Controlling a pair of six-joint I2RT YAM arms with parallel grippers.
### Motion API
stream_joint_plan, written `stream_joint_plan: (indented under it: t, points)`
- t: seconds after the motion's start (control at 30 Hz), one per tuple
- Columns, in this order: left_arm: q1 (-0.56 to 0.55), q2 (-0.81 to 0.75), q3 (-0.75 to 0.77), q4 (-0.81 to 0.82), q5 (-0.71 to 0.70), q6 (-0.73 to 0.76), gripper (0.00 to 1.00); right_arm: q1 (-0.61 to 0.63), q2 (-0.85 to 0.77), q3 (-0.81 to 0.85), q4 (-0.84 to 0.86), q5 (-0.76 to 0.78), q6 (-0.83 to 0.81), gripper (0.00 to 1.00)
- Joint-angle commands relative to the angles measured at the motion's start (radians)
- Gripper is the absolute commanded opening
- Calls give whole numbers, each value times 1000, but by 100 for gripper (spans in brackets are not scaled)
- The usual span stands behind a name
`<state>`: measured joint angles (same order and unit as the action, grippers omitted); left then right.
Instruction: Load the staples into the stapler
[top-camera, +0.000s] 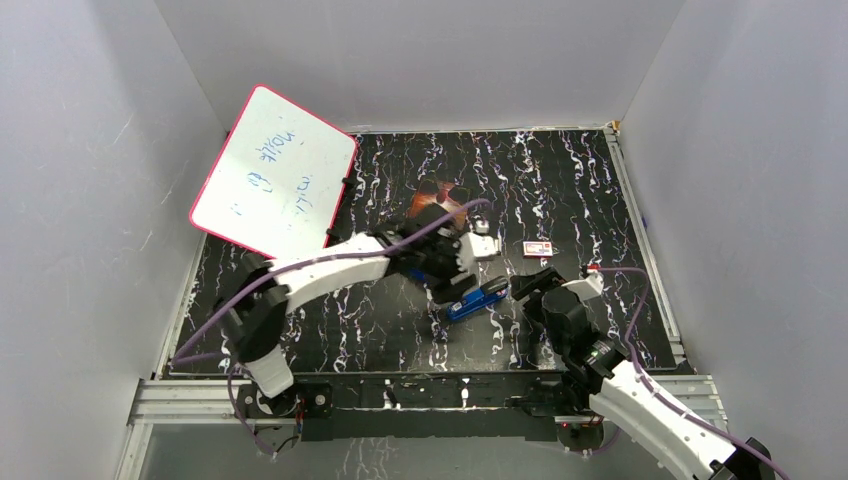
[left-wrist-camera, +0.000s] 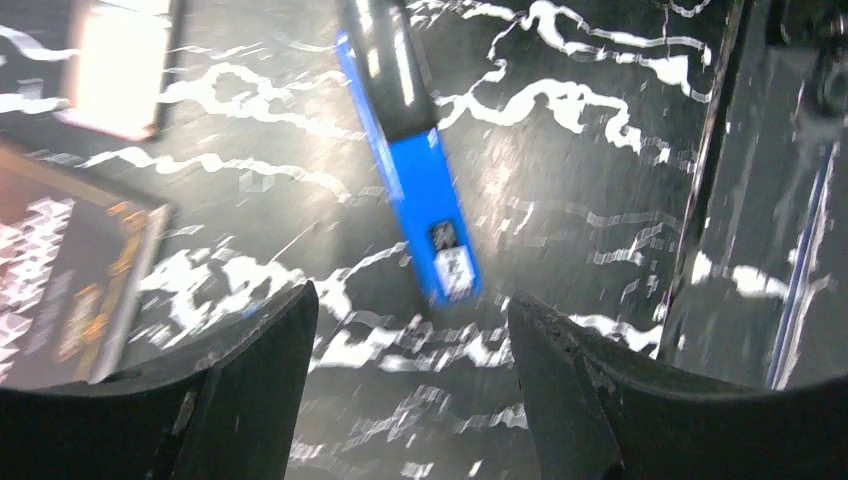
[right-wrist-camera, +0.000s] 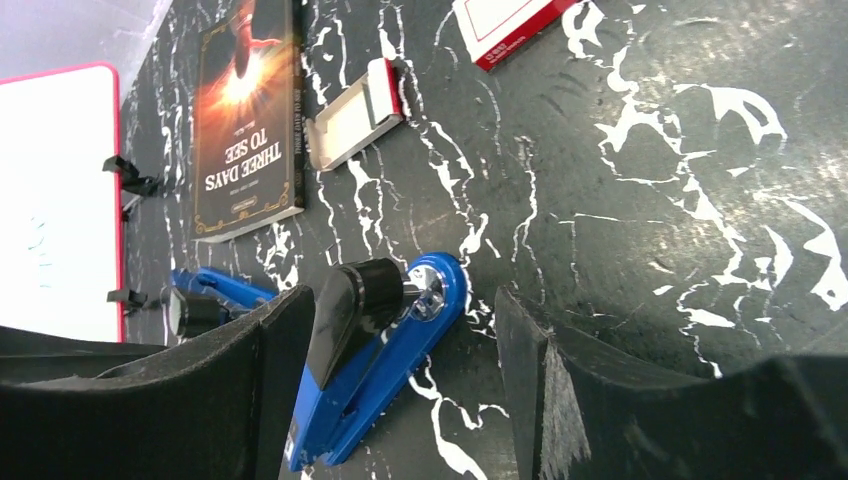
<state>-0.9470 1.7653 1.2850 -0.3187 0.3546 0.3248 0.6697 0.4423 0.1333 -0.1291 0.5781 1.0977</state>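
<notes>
The blue stapler (top-camera: 476, 300) with a black top lies on the marbled table; it also shows in the left wrist view (left-wrist-camera: 420, 190) and the right wrist view (right-wrist-camera: 375, 370). My left gripper (top-camera: 452, 280) is open and empty just above the stapler's left end, with the table showing between its fingers (left-wrist-camera: 410, 310). My right gripper (top-camera: 527, 284) is open at the stapler's right end, and the stapler's black top shows between its fingers (right-wrist-camera: 400, 300). I cannot tell whether it touches. I cannot make out any staple strips.
A small red-and-white box (top-camera: 538, 249) lies right of the stapler, and its open white tray (right-wrist-camera: 355, 115) lies nearby. A book (right-wrist-camera: 245, 120) lies behind. A red-framed whiteboard (top-camera: 275, 170) leans at the back left. Another blue piece (right-wrist-camera: 215, 290) shows beside my right gripper's left finger.
</notes>
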Motion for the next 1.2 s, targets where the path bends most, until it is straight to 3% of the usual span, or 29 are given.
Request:
stream_joint_plan:
  t: [0.0,0.17,0.4,0.6,0.87,1.0,1.17]
  points:
    - [161,-239,-118,-43,129,285,69,4,-23,34,110,-35,-69,75]
    - [306,-252,-217,-25,114,512,72,2,-40,52,147,-100,-166,76]
    - [460,-102,-127,-40,293,697,69,3,-48,67,138,-122,-190,76]
    - [487,17,-61,-36,296,773,69,2,-61,73,123,-121,-201,76]
    - [488,109,-27,-92,302,763,66,2,-78,62,114,-105,-191,76]
    - [487,107,-62,-92,281,746,57,2,-83,63,111,-92,-194,76]
    - [485,76,-85,-93,261,672,28,3,-82,63,112,-85,-202,76]
